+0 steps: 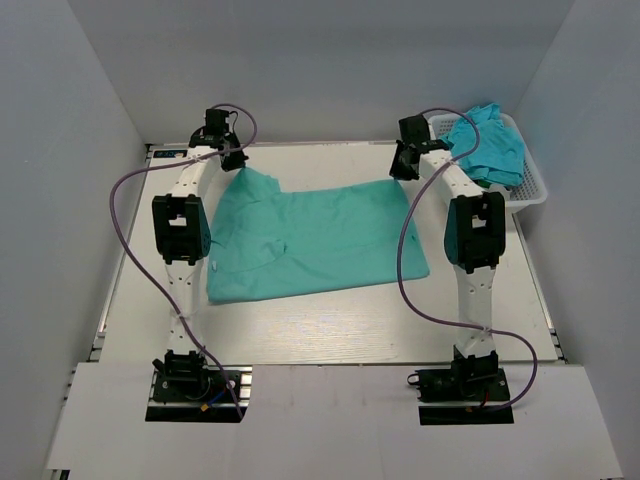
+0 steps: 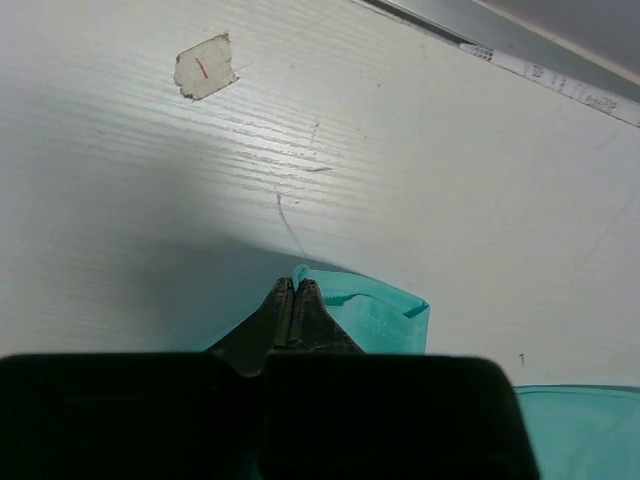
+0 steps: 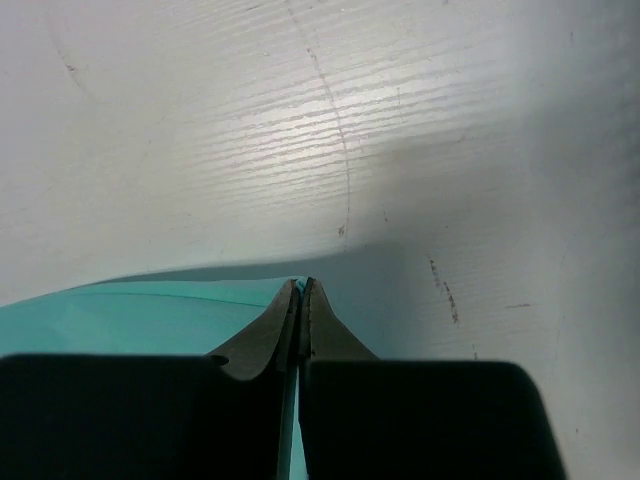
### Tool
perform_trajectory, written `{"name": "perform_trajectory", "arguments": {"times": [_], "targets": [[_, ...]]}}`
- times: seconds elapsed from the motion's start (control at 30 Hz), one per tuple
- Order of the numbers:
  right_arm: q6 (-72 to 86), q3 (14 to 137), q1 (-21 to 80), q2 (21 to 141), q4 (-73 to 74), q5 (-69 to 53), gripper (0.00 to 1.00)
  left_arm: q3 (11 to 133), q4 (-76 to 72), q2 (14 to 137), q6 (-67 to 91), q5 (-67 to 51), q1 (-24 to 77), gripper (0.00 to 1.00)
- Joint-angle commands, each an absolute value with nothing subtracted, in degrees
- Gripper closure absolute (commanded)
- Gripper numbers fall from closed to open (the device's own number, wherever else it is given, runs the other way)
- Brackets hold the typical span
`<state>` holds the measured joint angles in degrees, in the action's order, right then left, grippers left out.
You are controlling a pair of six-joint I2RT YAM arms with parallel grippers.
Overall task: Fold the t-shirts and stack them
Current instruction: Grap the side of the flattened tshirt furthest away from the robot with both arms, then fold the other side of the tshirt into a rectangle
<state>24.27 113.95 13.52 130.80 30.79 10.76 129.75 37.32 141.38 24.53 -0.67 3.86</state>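
Note:
A teal t-shirt lies spread across the middle of the table. My left gripper is at its far left corner and is shut on the fabric: in the left wrist view the closed fingertips pinch a teal edge, with a sleeve beside them. My right gripper is at the far right corner, shut on the shirt's edge; teal cloth stretches to the left. More teal shirts lie bunched in the basket.
A white mesh basket stands at the table's far right corner. A piece of tape is stuck on the table ahead of the left gripper. Grey walls enclose the table on three sides.

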Motion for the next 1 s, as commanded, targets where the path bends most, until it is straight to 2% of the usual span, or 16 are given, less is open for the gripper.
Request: {"name": "perform_trajectory", "arguments": {"times": [0.0,0.3,0.57,0.87,0.97], "targets": [[20.7,115.2,13.2,129.0,27.6,9.1,1.00,126.9,34.5,133.4,25.0,-4.2,3.6,1.00],[20.0,99.9,13.4,116.5,21.4,7.5,1.00,100.8,30.8,115.2,23.0,-3.7,4.7,1.00],[21.7,82.2,13.4,105.5,14.8,6.8,1.00,72.6,25.8,93.9,30.8,-8.1,4.7,1.00],[21.7,70.9,13.2,97.0,13.5,9.1,1.00,51.7,25.2,71.7,35.0,-8.3,4.7,1.00],[21.5,68.9,13.2,95.5,13.3,9.9,1.00,46.2,25.2,68.5,35.5,-9.9,4.7,1.00]]}}
